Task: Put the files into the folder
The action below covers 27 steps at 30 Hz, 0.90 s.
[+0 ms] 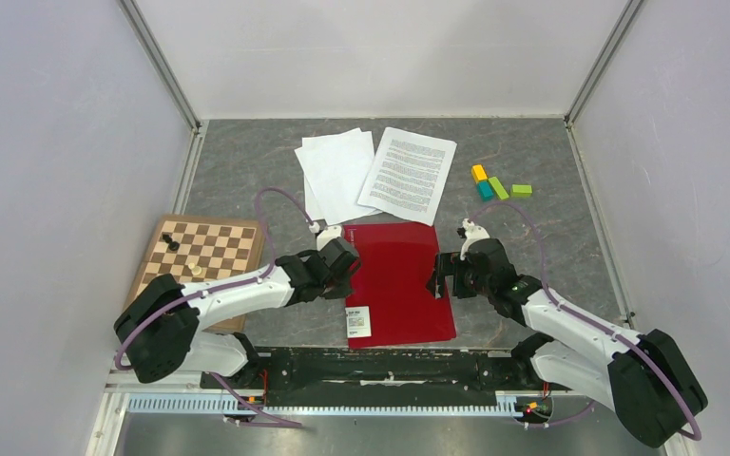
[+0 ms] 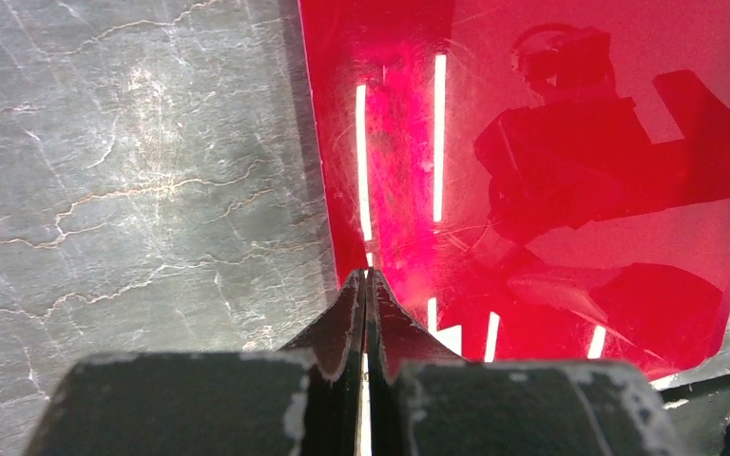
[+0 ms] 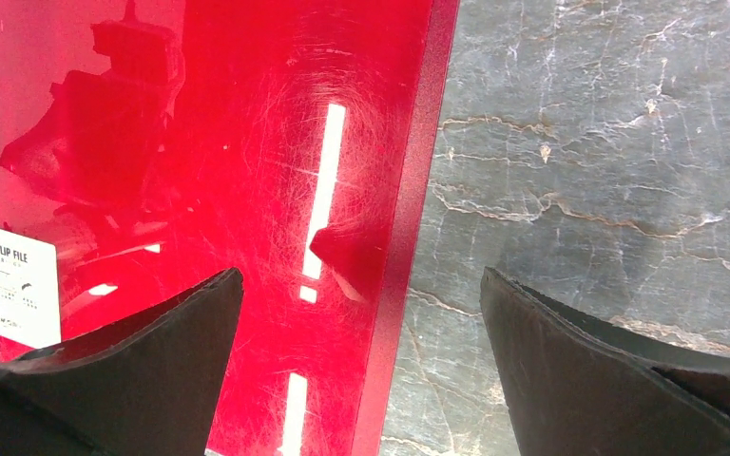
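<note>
Top external view: the folder (image 1: 394,275) is seen closed and flat on the table (image 1: 238,161), just in front of the arm bases, with its label (image 1: 358,321) at the near left corner. The files (image 1: 380,171) are laid just beyond its far edge, the printed sheet on the right and partly over the blank ones. They are not yet put inside.

The left gripper (image 1: 349,274) is placed at the left edge of the folder and the right gripper (image 1: 435,281) at the right edge. It is judged that the cover is to be lifted from one side while the other side is steadied.

In the left wrist view the jaws are pressed fully together, tips at the folder's edge, and nothing is seen between them. A thin closed tip is probably meant to be slid under the cover.

In the right wrist view the jaws are spread wide and empty, one over the red cover and the other over bare table, so the darker right edge is straddled.

The chessboard (image 1: 204,252) and the blocks (image 1: 499,185) are set well aside.
</note>
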### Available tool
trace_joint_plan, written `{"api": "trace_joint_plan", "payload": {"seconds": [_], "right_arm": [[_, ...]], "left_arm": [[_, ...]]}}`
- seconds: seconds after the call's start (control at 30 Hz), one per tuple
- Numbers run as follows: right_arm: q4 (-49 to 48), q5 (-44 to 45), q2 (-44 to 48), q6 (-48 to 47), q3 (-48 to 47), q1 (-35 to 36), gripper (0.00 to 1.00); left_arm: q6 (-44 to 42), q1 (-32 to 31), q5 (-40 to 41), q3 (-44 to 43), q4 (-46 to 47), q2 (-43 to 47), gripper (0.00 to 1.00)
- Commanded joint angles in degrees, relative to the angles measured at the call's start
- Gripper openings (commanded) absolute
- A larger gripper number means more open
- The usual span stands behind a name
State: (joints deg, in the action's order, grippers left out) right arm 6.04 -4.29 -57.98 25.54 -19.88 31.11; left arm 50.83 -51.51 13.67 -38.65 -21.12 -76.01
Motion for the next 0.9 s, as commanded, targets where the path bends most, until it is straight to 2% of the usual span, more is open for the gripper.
{"api": "trace_joint_plan", "payload": {"seconds": [0.0, 0.87], "right_arm": [[-2.7, -0.8, -0.4, 0.46, 0.1, -0.18, 0.99], [-4.1, -5.3, 1.87, 1.59, -0.89, 1.84, 0.98]], "left_arm": [[-0.03, -0.17, 2.5, 0.85, 0.01, -0.54, 0.02], [1.64, -0.17, 2.94, 3.7, 2.66, -4.64, 0.02]]}}
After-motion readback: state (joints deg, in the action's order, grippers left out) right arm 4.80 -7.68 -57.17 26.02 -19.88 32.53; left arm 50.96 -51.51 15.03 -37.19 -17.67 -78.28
